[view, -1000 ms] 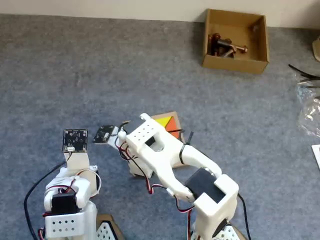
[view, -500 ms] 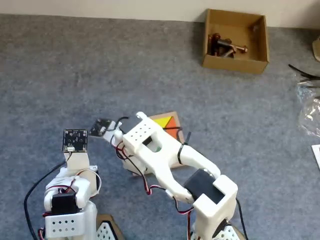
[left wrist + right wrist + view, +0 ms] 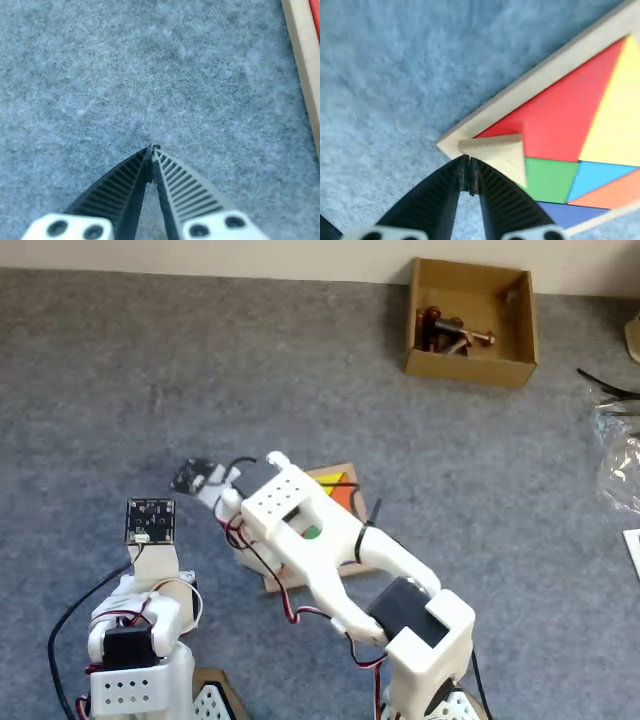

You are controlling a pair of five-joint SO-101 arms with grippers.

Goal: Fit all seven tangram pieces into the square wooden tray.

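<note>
The square wooden tray (image 3: 555, 67) holds red (image 3: 560, 115), yellow (image 3: 615, 115), green (image 3: 550, 180), light blue, orange and dark blue pieces. A plain wood-coloured triangle (image 3: 497, 152) lies tilted over the tray's corner, partly on the red and green pieces. My right gripper (image 3: 469, 175) is shut, its tips right at that triangle's edge by the corner. In the high view the right arm (image 3: 290, 510) covers most of the tray (image 3: 345, 475). Shut as well, my left gripper (image 3: 151, 150) hangs over bare carpet, with the tray's rim (image 3: 300, 55) off to one side.
A cardboard box (image 3: 515, 325) with copper-coloured parts stands at the far right of the grey carpet. A clear plastic bag (image 3: 620, 465) and a black cable (image 3: 600, 385) lie at the right edge. The left arm (image 3: 150, 570) stands folded near the front left.
The right arm has swung leftward and away over the tray, its wrist camera board moving up and left. The left arm has stayed still.
</note>
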